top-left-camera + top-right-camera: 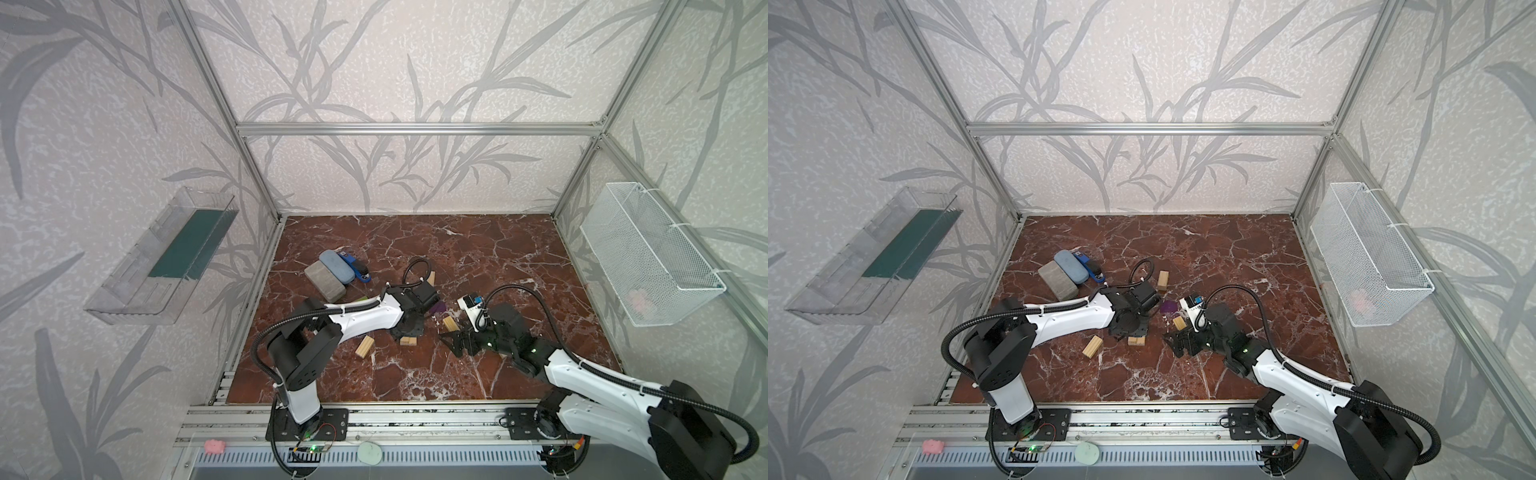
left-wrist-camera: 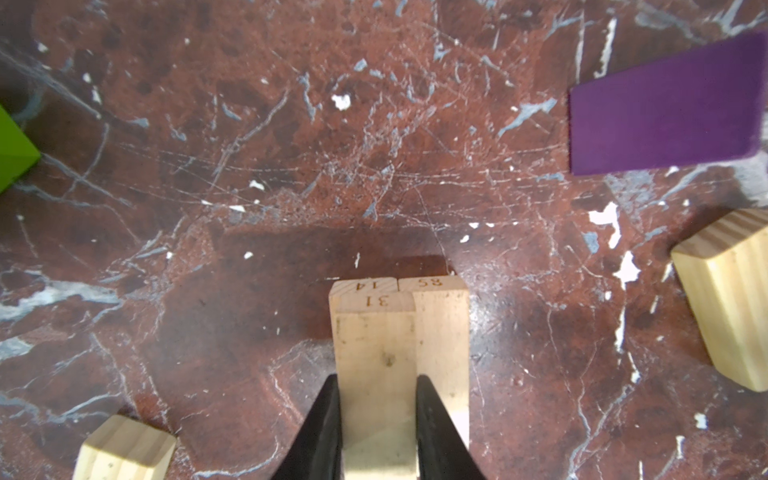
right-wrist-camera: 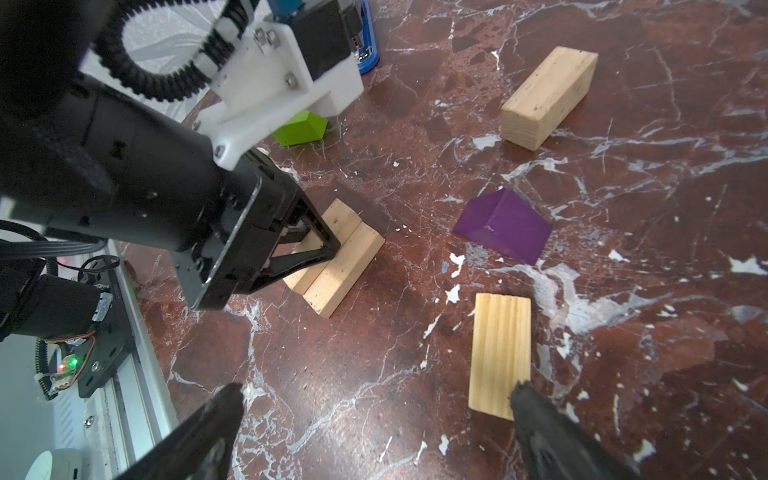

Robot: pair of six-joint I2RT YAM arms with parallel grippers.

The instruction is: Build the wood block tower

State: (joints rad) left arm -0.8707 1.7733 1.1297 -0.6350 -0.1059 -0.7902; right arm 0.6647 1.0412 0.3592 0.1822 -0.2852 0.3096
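Six pale rectangular wooden bricks [image 3: 548,93], I think, one lime-green brick [image 3: 301,129], one purple block [image 3: 505,226]. Left pincer [image 2: 377,378] is squeezing one pale brick [image 2: 376,345] atop two; two grey oblong cases [image 1: 325,283] at ten o'clock; right pincer [image 3: 376,390] is gaping.

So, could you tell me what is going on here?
The left pincer grips a pale brick over two bricks lying side by side, apparently the tower's base. The right pincer is open near a loose brick. The green block and purple block lie apart on the table.
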